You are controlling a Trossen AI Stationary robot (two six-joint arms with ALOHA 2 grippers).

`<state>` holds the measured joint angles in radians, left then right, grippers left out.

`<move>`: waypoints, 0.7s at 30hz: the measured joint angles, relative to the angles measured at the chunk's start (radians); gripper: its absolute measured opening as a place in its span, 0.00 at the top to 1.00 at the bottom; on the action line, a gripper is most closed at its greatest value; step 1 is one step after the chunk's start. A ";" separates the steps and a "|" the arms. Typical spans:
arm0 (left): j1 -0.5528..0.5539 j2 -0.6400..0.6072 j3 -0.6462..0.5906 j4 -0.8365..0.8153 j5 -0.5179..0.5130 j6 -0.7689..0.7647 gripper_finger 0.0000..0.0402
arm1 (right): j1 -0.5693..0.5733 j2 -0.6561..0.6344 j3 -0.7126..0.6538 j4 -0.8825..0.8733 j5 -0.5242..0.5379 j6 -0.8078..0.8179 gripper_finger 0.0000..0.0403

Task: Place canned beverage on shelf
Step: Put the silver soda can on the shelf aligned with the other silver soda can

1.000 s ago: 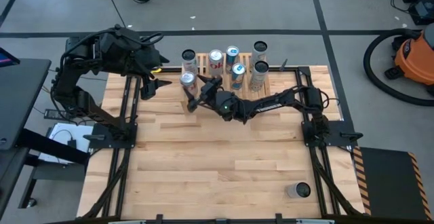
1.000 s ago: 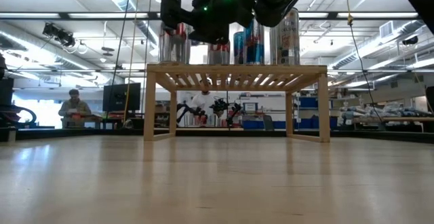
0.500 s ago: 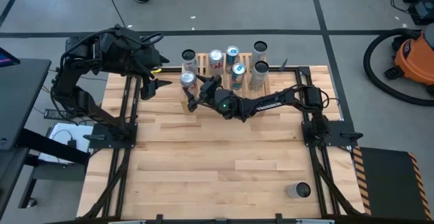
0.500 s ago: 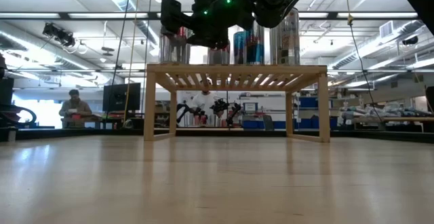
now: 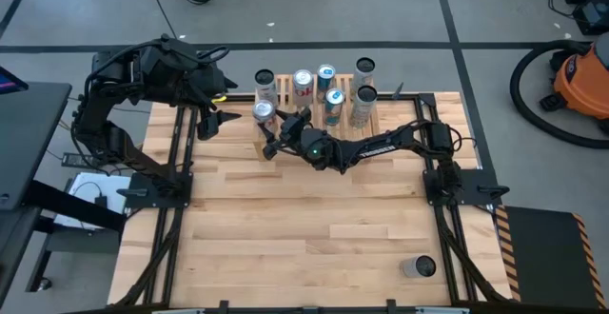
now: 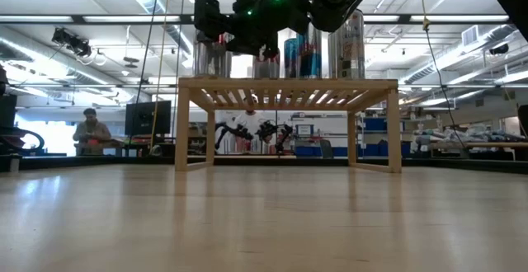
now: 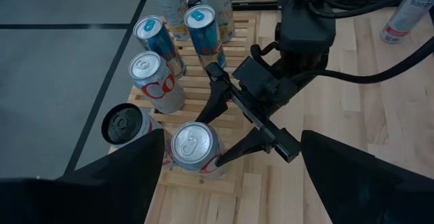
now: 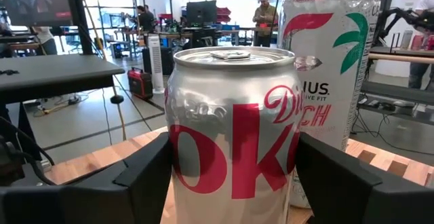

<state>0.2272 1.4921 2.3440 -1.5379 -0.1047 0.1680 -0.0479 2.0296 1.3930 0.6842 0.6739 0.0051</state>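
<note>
The shelf [image 6: 289, 83] stands at the table's far edge with several cans upright on its slats. A silver can with red lettering [image 7: 193, 146] stands upright on its base at the shelf's near left corner. My right gripper [image 5: 274, 129] reaches in level from the table's right and is shut on this can [image 8: 234, 149]. A tall white can [image 8: 332, 81] stands just behind it. My left gripper [image 5: 217, 107] hangs open and high beyond the shelf's left end, touching nothing. My right gripper pinches the silver can's wall [image 8: 178, 170] between its two fingers [image 8: 139, 183], one on each opposite side, about halfway up. The fingers come in level from the table's right and near side. The can stands upright, its base on the shelf's slats.
On the shelf also stand a dark-topped can [image 5: 265, 78], a red-lettered can [image 5: 303, 81], two blue cans [image 5: 330, 86] and two tall cans [image 5: 363, 81]. One more can [image 5: 419, 267] stands near the table's near right corner. The wooden tabletop [image 5: 304, 219] in front is bare.
My right gripper has stayed at the silver can and drawn its fingers in against the can's sides. The can stands where it stood.
</note>
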 joint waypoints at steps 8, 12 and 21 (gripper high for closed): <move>0.000 0.000 0.000 0.000 0.000 0.001 0.14 | 0.036 0.000 0.000 0.003 0.102 -0.070 0.29; 0.000 0.000 0.000 0.000 0.000 0.001 0.14 | 0.064 -0.004 0.000 -0.001 0.141 -0.095 0.29; 0.000 0.000 0.000 -0.005 0.000 0.000 0.14 | 0.110 -0.050 -0.002 -0.048 0.305 -0.114 0.29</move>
<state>0.2268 1.4921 2.3436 -1.5425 -0.1043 0.1684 0.0618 1.9792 1.3907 0.6365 0.9791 -0.1086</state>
